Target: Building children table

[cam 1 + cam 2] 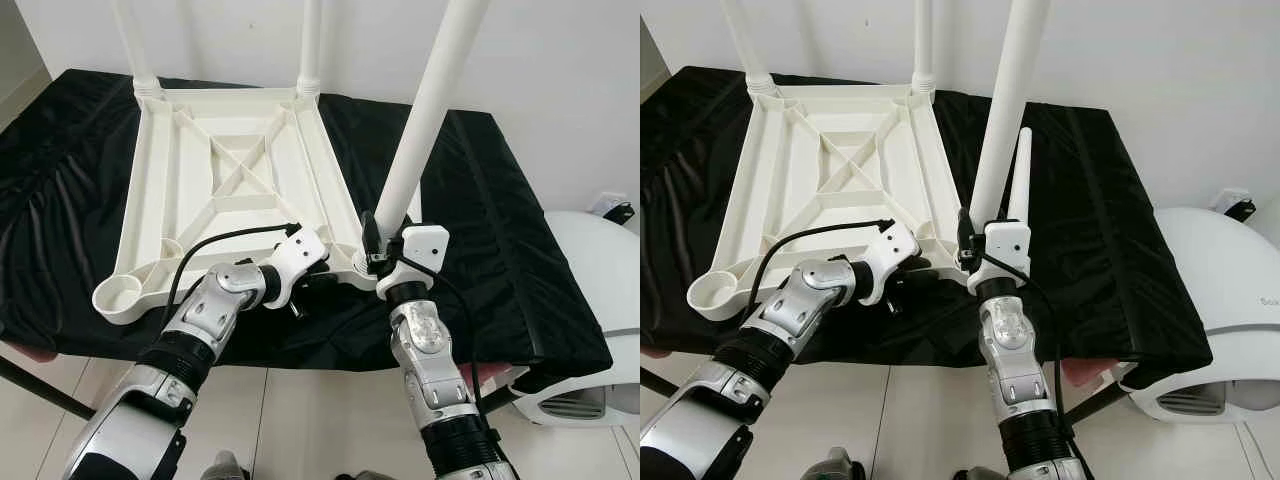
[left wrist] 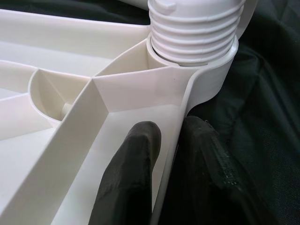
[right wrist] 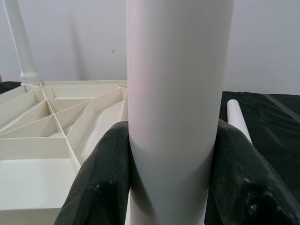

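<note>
Right tool (image 1: 372,243) pinches the table leg (image 1: 425,125), top cropped; left tool (image 2: 164,154) pinches the tabletop rim (image 2: 176,117).

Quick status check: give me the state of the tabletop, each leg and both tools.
Tabletop: upside down on black cloth.
Two far legs: upright in sockets.
Near-right leg: tilted, in socket.
Loose leg: lying on cloth.
Near-left socket: empty.
Left tool: pinching tabletop rim.
Right tool: gripping near-right leg.

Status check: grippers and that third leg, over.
Right gripper clamped on third leg, threads at socket. Left gripper pinching tabletop rim. Spare leg alongside.
</note>
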Available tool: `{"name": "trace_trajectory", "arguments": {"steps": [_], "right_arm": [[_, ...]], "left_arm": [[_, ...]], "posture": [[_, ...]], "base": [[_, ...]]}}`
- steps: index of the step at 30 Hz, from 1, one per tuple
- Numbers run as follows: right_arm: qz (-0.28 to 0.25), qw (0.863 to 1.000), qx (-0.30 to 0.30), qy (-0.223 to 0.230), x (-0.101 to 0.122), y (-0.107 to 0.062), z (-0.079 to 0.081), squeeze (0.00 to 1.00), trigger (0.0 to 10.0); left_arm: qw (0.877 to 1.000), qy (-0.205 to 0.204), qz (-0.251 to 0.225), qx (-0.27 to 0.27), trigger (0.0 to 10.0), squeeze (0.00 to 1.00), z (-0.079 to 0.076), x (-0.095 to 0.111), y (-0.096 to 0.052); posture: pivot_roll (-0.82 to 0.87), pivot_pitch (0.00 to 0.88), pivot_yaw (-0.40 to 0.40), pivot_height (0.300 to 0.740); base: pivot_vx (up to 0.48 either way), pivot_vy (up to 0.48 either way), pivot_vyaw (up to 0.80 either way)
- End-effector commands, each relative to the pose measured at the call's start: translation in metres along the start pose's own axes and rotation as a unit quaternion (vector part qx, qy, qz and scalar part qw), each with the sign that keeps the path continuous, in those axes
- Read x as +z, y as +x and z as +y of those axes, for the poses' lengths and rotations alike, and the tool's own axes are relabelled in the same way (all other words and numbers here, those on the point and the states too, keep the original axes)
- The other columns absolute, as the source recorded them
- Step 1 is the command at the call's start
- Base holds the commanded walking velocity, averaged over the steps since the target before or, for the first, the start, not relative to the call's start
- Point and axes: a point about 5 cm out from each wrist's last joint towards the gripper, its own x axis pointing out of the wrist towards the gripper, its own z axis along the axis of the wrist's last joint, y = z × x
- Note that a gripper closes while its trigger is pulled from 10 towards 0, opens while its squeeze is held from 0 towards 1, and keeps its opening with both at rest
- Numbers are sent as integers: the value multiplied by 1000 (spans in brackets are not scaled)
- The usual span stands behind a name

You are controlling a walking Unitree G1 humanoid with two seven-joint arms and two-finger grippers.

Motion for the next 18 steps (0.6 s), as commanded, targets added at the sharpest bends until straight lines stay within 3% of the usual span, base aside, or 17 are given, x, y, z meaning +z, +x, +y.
{"name": "trace_trajectory", "arguments": {"steps": [1, 9, 10, 18], "right_arm": [[78, 993, -81, -32, -30, -15, -34, 0, 10000], [73, 994, -78, -31, -28, -16, -33, 0, 10000], [72, 995, -70, -23, -28, -15, -32, 1000, 10000], [68, 995, -64, -17, -27, -14, -31, 1000, 10000]], "left_arm": [[998, 53, -42, 7, 10000, 0, 13, 29, -7], [998, 53, -42, 7, 10000, 0, 14, 29, -8], [998, 53, -42, 7, 10000, 0, 14, 29, -8], [998, 54, -42, 8, 10000, 0, 15, 29, -8]], "posture": [[16, 31, -40, 740], [16, 30, -40, 740], [16, 29, -40, 740], [17, 26, -42, 740]], "base": [[0, 0, 0], [0, 0, 0], [0, 0, 0], [0, 0, 0]]}}
